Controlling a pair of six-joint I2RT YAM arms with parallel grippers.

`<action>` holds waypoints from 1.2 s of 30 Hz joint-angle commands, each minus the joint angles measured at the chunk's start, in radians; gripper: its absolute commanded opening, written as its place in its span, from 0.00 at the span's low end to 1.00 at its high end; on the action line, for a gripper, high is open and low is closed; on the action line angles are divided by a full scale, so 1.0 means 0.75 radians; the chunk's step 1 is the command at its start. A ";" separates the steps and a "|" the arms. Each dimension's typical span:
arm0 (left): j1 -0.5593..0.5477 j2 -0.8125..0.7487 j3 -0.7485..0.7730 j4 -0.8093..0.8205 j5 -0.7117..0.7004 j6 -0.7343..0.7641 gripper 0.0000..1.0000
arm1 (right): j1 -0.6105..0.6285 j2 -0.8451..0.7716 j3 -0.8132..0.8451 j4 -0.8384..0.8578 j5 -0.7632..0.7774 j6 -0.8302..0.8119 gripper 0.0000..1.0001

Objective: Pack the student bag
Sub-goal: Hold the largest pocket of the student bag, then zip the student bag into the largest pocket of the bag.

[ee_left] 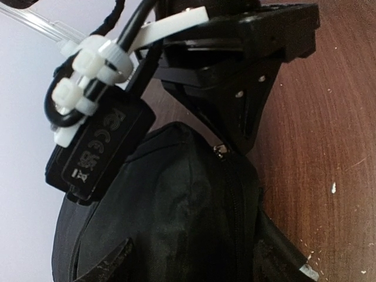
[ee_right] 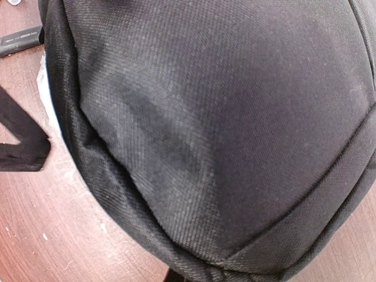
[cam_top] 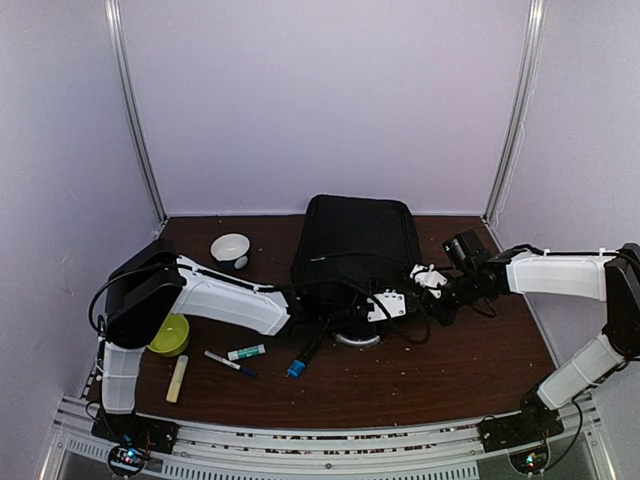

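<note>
One student bag (ee_right: pixel 223 129) fills the right-wrist view; left pincer (ee_left: pixel 194 255) gapes astride it, right pincer (ee_left: pixel 234 138) closed tight; overhead alone shows white bowl (cam_top: pixel 230 247), green bowl (cam_top: pixel 170 335).

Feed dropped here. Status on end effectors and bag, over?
Left end effector open, straddling bag end. Right end effector shut by zipper pull. Pens loose on table, none blocking.
</note>
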 commanded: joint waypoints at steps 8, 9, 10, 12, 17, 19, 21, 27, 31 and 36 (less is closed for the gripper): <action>0.008 0.158 0.098 0.118 -0.271 0.053 0.46 | -0.008 -0.068 -0.016 0.013 -0.061 -0.006 0.00; 0.008 0.157 0.096 0.125 -0.280 0.051 0.37 | -0.009 -0.067 -0.017 0.010 -0.059 -0.008 0.00; 0.008 0.150 0.094 0.128 -0.281 0.053 0.26 | -0.012 -0.064 -0.015 0.006 -0.055 -0.009 0.00; 0.008 0.129 0.083 0.131 -0.276 0.047 0.08 | -0.028 -0.050 -0.009 0.000 -0.049 -0.009 0.00; 0.008 0.058 0.003 0.178 -0.247 0.018 0.00 | -0.123 0.050 0.046 -0.016 -0.007 0.001 0.00; 0.008 0.035 -0.025 0.181 -0.236 -0.005 0.00 | -0.180 0.108 0.086 -0.026 -0.030 0.030 0.00; 0.008 0.016 -0.044 0.177 -0.240 -0.018 0.00 | -0.231 0.157 0.126 -0.030 -0.046 0.061 0.00; 0.006 -0.030 -0.113 0.193 -0.209 -0.052 0.00 | -0.295 0.256 0.225 -0.037 -0.051 0.073 0.00; 0.002 -0.040 -0.109 0.179 -0.176 -0.068 0.00 | -0.294 0.279 0.245 -0.035 -0.054 0.082 0.00; -0.016 -0.034 -0.090 0.185 -0.145 -0.079 0.00 | -0.320 0.315 0.264 -0.013 -0.036 0.120 0.00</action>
